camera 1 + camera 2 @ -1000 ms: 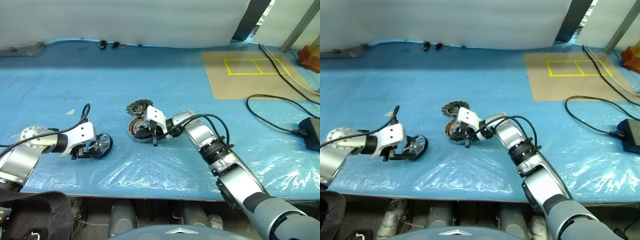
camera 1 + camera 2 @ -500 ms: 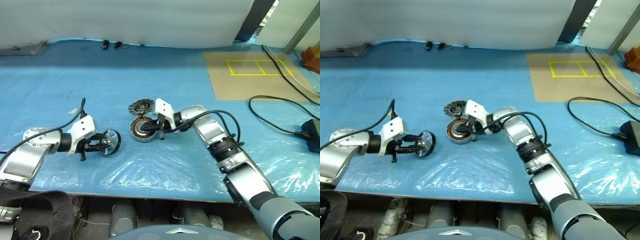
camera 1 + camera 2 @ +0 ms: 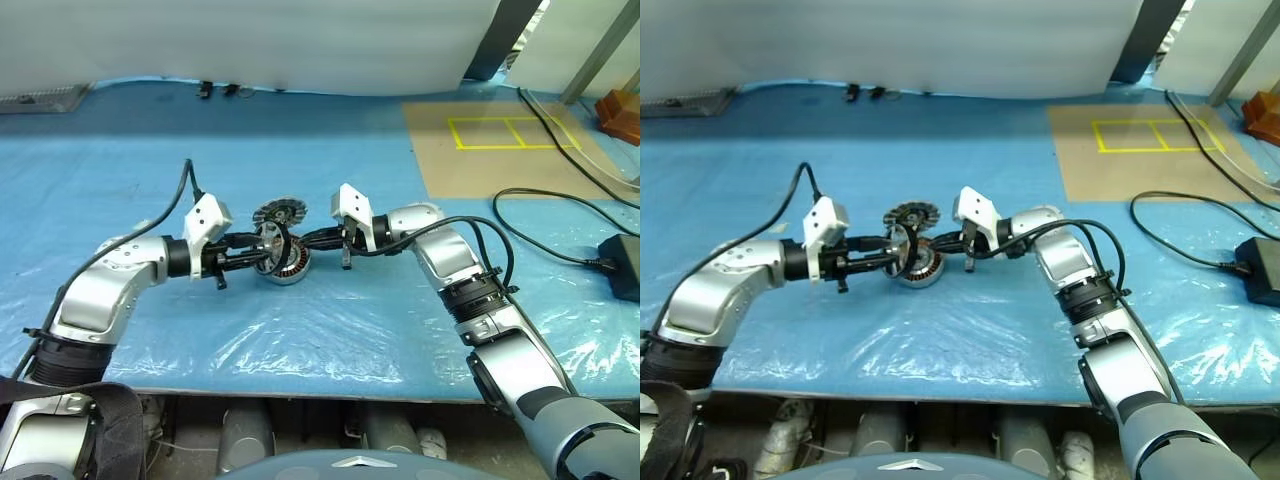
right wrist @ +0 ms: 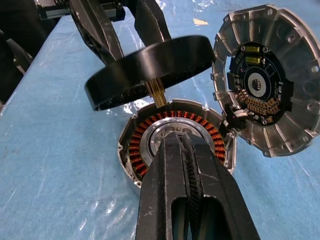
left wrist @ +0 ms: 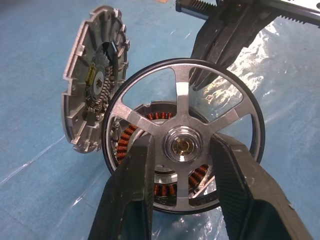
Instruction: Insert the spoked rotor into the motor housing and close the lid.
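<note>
left gripper [image 5: 182, 165]: clenched on the spoked rotor [image 5: 183, 138], one finger each side of its hub, rotor held on edge just above the motor housing.
spoked rotor: silver spokes, dark outer ring, short brass shaft [image 4: 156, 93] pointing at the housing bore. looks rigid metal, prob fairly heavy for its size; smooth, could slip. likely magnetic pull twd the windings, so may snap in crooked. hub grip seems best, keeps rim free to seat.
motor housing [image 3: 289, 262]: on the blue plastic sheet [image 3: 300, 340], open side up, copper windings round a silver centre. stiff shell, but windings prob delicate, so don't scrape w/ the shaft.
lid [image 3: 279, 212]: finned silver disc w/ circuit board inside, leaning just behind the housing, touching its far rim. board face looks fragile; take it by the rim.
right gripper [image 4: 186, 165]: clenched, holding nothing, tips over the housing's near edge, prob steadying it.
count: 1 rotor, 1 housing, 1 lid, 2 grippers.
</note>
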Tool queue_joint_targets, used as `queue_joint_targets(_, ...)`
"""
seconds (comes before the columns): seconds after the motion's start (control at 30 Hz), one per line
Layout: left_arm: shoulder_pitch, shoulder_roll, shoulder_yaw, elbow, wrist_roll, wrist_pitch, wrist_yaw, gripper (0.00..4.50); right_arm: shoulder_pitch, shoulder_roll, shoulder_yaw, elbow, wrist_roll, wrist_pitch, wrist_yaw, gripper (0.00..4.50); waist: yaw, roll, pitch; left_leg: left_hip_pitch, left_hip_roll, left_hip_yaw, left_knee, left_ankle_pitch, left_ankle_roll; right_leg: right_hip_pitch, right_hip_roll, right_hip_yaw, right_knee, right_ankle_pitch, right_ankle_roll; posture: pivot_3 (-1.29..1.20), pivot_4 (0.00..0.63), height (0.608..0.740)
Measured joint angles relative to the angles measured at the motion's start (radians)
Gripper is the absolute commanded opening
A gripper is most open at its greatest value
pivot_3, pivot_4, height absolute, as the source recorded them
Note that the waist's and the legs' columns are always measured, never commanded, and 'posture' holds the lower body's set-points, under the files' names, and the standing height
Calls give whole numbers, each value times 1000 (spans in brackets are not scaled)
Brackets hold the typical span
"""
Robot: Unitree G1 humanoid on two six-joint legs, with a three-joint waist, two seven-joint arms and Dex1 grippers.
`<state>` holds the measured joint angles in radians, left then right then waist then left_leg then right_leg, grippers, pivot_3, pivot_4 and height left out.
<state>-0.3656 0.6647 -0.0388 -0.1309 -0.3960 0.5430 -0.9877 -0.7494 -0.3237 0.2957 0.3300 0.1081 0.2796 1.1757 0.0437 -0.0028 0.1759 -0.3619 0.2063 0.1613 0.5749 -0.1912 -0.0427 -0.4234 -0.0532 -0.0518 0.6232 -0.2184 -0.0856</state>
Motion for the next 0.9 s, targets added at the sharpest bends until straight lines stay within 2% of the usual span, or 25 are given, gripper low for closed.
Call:
queue_joint_targets(0.2, -27, -40, -51, 50, 52, -17, 32, 1301, -3, -1, -10, 2, 1, 0, -11, 0, 0, 0, 0, -2, 0, -1, 0, 0, 0, 0, 0, -1, 0, 0, 0, 0, 150, 740)
queue_joint_targets(0.57, -43, -41, -62, 78, 87, -55, 36, 1301, -3, -6, -19, 2, 2, 0, -40, 0, 0, 0, 0, -2, 0, -2, 1, 0, 0, 0, 0, -1, 0, 0, 0, 0, 150, 740)
queue_joint_targets(0.9, -60, 3, -63, 36, 59, 107, 20, 1301, -3, -12, -19, 3, 7, 10, -41, 0, -2, 0, 0, -2, 0, -2, 0, 0, 0, 0, 0, -1, 0, 0, 0, 0, 150, 740)
